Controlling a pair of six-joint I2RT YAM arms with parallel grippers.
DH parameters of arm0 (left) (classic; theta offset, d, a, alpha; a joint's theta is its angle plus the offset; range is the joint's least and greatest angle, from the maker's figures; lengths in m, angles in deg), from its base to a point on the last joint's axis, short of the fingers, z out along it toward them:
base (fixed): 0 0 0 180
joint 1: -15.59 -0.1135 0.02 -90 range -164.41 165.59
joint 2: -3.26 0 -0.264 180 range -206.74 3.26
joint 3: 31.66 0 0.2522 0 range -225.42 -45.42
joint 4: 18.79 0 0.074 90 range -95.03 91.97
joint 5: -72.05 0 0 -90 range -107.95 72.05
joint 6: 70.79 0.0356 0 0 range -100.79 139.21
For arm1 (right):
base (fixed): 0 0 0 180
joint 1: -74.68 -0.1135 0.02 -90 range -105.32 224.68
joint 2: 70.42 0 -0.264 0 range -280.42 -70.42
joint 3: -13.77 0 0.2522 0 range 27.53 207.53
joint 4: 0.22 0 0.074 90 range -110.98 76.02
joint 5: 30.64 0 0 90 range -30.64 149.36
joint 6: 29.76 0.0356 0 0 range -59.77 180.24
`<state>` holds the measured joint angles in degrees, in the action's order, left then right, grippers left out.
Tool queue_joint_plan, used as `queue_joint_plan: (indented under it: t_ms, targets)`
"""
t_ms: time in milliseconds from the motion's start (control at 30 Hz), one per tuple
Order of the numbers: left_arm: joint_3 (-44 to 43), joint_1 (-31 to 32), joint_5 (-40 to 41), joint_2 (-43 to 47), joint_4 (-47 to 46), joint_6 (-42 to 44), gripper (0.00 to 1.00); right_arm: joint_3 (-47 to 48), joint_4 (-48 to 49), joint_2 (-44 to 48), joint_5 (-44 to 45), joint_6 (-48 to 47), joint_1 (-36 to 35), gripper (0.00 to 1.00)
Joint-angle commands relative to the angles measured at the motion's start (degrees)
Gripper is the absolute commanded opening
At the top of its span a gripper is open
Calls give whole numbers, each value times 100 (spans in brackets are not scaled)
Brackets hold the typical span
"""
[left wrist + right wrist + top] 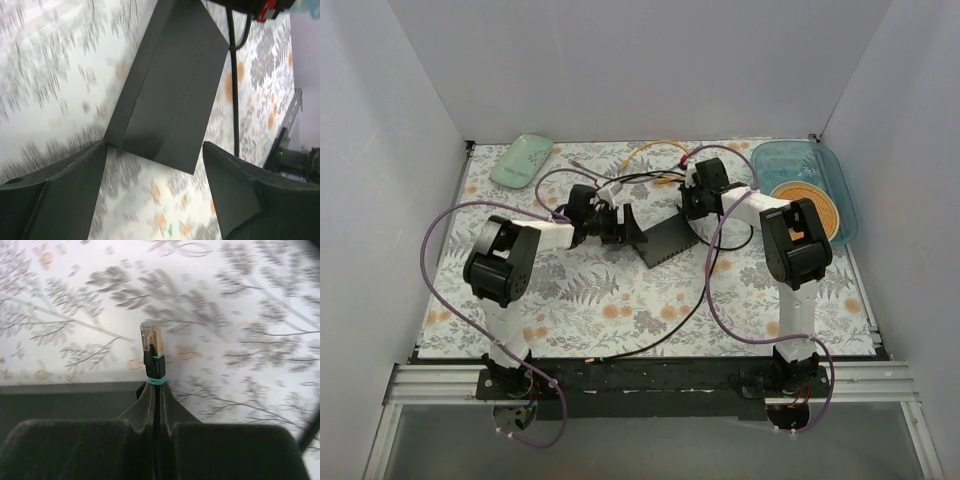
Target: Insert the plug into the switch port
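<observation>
Switch [665,238] lies flat on the floral table [620,300], one short end pointing at the left gripper [154,145]. Left jaws are apart and straddle that end. One finger [75,185] sits right at the switch's corner, touching or just off, can't tell. The other finger [235,190] is clear of the switch's edge, so no clamp. Right gripper [156,387] is at the switch's opposite side, jaws pinched together on the plug [152,347] by its teal boot. The plug's clear, gold-tipped head sticks out past the fingertips, above the table. Black cable [232,75] runs just beside the switch's long edge. There is faint embossed lettering on the switch's top, not readable
</observation>
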<state>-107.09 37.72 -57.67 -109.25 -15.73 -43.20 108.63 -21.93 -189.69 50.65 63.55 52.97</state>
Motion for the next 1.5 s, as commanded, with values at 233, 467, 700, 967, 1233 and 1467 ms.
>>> queue_joint_plan:
  t_ms: [233,467,700,967,1233,1467]
  targets:
    - [2036,415,1550,3233,206,-544,83,-51,-770,-44,-1001,-67,-1484,1]
    - [1782,415,3699,4378,1851,-439,98,-287,-691,631,500,310,-1318,1]
    - [1324,415,3314,3833,1941,-386,98,-1086,-918,2230,1573,-76,-940,1]
    - [1675,415,3120,3587,1799,-386,98,-2756,-1236,3601,1688,318,-1878,1]
    - [2071,424,2839,3587,1615,-465,88,-3311,-990,3498,1776,1180,-3365,1]
    - [2264,424,2707,3481,1448,-500,84,-3443,-673,3225,1522,1409,-3743,1]
